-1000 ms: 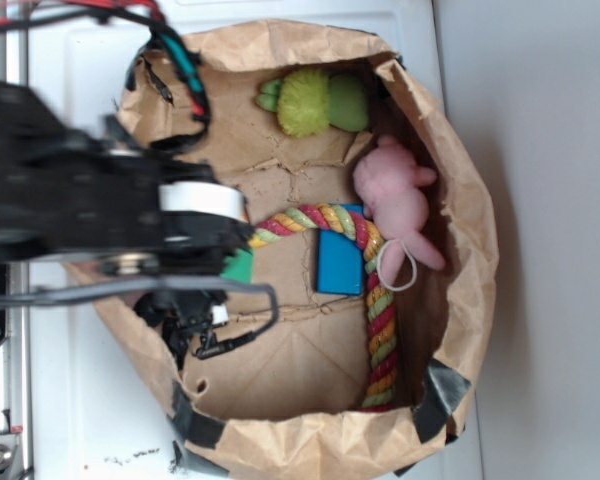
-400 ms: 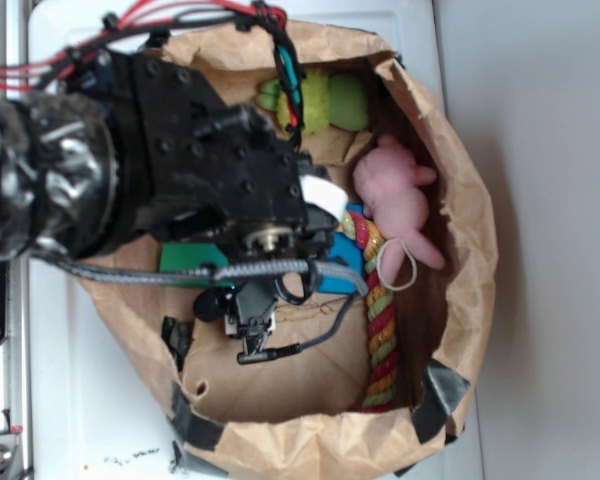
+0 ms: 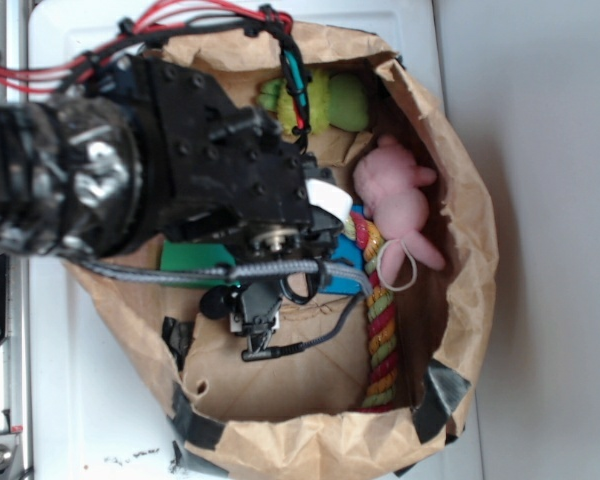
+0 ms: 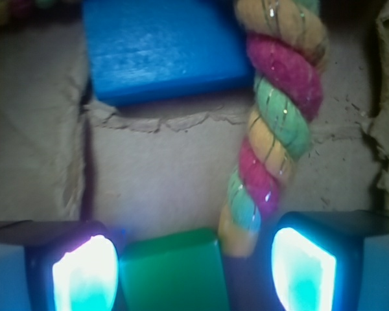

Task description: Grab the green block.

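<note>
The green block (image 4: 172,272) is flat and bright green, at the bottom centre of the wrist view. It lies between my gripper's (image 4: 194,272) two glowing fingertips, close to the left pad (image 4: 84,275). The jaws stand open, with a gap on the right where the end of a coloured rope (image 4: 272,129) also sits. In the exterior view the green block (image 3: 193,256) shows partly under my black arm (image 3: 180,170), which partly hides the jaws. The blue block (image 4: 162,52) lies further ahead on the bag floor.
Everything lies inside a brown paper bag (image 3: 460,230) with tall crumpled walls. A pink plush (image 3: 395,200) and a lime-green plush (image 3: 325,100) lie at the far side. The rope (image 3: 380,320) runs along the right wall. The blue block (image 3: 348,283) is mostly hidden by the arm.
My arm has swung right from the bag's left edge and come down over the bag floor. It now covers most of the blue block and part of the green block.
</note>
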Action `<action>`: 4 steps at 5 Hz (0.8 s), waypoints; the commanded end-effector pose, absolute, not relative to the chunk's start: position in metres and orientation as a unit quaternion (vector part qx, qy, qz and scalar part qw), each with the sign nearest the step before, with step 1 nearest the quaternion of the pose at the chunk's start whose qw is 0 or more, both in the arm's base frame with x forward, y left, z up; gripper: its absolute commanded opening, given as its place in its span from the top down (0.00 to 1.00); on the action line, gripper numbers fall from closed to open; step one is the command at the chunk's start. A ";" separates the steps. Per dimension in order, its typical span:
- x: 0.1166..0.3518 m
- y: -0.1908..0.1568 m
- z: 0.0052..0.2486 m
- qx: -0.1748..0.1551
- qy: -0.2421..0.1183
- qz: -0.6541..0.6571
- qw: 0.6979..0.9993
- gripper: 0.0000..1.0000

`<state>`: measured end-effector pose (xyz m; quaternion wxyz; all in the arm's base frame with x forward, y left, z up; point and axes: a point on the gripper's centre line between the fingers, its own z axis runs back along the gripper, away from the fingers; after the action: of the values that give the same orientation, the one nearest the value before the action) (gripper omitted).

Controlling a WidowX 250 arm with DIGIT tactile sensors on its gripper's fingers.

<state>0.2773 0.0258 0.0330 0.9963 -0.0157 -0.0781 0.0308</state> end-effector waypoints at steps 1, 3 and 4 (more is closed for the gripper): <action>0.281 0.032 0.035 -0.016 -0.099 0.023 0.995 0.00; 0.272 0.029 0.032 -0.017 -0.093 0.012 0.995 0.00; 0.273 0.030 0.039 -0.024 -0.090 0.020 0.995 0.00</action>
<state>0.2662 0.0208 0.0255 0.9970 -0.0314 -0.0655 0.0250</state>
